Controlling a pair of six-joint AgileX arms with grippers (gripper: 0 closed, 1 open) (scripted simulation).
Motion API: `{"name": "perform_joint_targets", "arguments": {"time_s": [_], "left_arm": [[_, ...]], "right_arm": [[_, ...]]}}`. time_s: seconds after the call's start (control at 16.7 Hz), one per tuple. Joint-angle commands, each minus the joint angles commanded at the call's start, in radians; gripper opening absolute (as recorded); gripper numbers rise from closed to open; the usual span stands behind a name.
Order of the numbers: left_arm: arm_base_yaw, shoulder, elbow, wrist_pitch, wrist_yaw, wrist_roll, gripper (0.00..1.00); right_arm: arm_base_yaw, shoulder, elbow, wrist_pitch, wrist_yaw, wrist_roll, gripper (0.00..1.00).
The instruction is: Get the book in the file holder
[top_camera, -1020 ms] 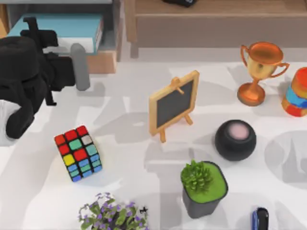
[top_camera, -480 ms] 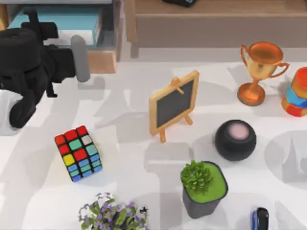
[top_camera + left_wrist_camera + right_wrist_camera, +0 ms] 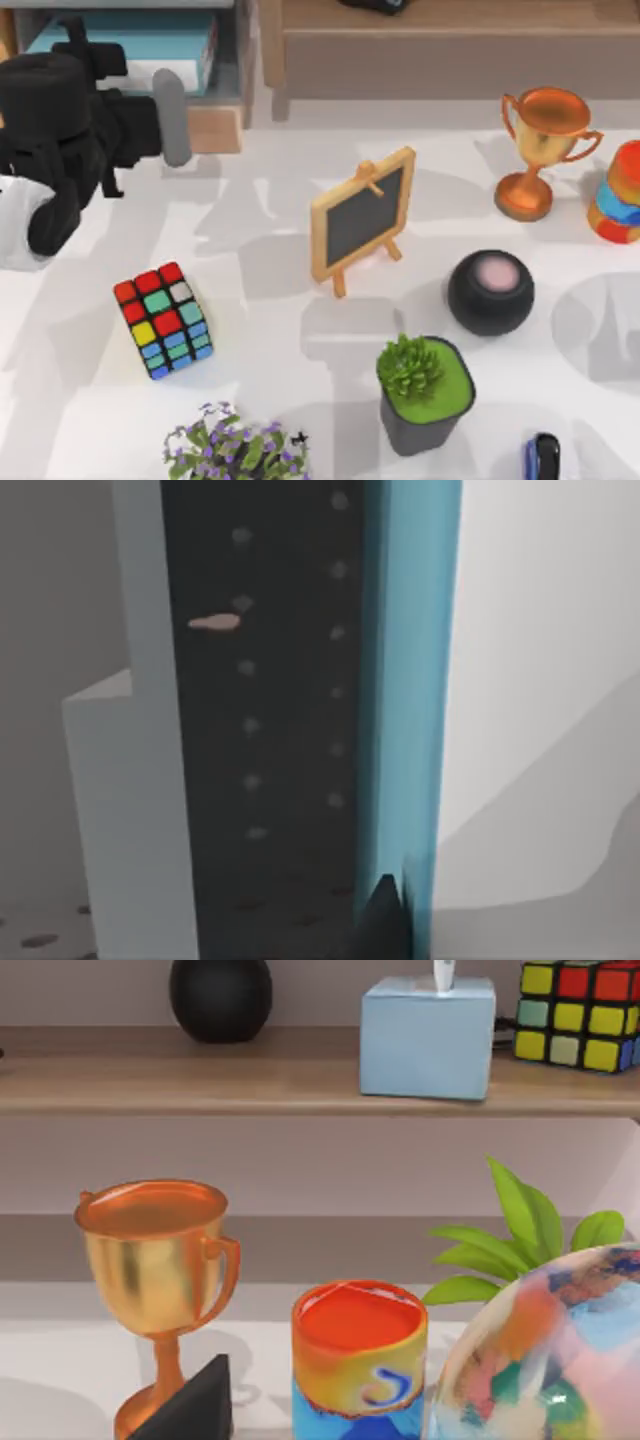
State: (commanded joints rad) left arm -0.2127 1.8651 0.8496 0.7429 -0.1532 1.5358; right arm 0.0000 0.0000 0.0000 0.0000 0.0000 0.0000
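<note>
Teal cover, white page edges: the book (image 3: pixel 130 45) lies flat inside the grey file holder (image 3: pixel 238 60) at the table's far left corner, seen from above. The left gripper (image 3: pixel 170 115) hangs at the holder's near edge on the black AgileX arm; whether its jaws are open I cannot tell. Its wrist camera sits up close, catching the book (image 3: pixel 412 680) beside a dark dotted wall. The right wrist camera looks at a gold trophy (image 3: pixel 155 1260) and a striped cup (image 3: pixel 358 1355).
</note>
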Motion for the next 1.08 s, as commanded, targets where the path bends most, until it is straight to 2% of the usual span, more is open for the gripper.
{"name": "perform_joint_targets", "arguments": {"time_s": [0.72,1.08], "left_arm": [[0.000,0.000,0.000,0.000,0.000,0.000,0.98],[0.000,0.000,0.000,0.000,0.000,0.000,1.00]], "right_arm": [[0.000,0.000,0.000,0.000,0.000,0.000,1.00],[0.000,0.000,0.000,0.000,0.000,0.000,1.00]]}}
